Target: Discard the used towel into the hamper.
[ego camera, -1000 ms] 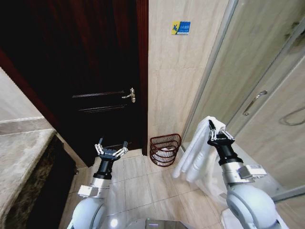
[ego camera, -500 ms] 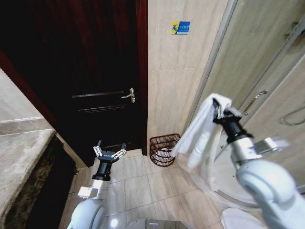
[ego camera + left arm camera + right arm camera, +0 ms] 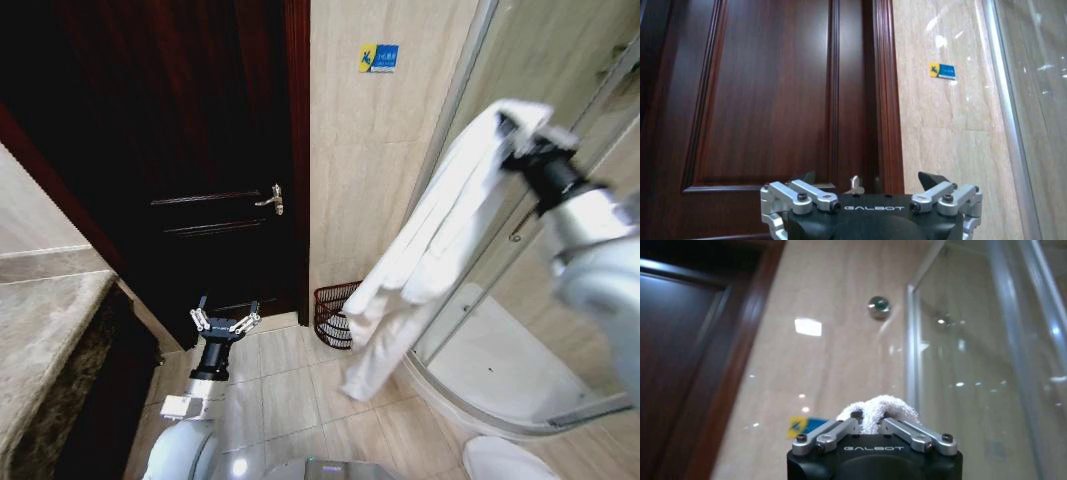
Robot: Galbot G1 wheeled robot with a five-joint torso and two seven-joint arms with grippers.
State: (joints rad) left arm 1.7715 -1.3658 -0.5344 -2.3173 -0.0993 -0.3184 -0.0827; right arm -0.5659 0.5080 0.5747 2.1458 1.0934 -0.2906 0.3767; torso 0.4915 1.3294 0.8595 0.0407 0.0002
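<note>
At two o'clock in the head view, the white towel (image 3: 430,250) was clamped by the right gripper (image 3: 520,130), half-hiding the hamper (image 3: 332,312) at floor level; pinching fingers (image 3: 897,429) were seen from the right wrist. The left gripper (image 3: 222,322) was held spread at seven o'clock.

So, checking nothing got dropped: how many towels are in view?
1. The white terry towel hangs from the raised right gripper, jaws shut on it, its lower end in front of the dark red-brown wire hamper. Something white inside the hamper is partly hidden.

Bright glare, dark door, edge distortion.
</note>
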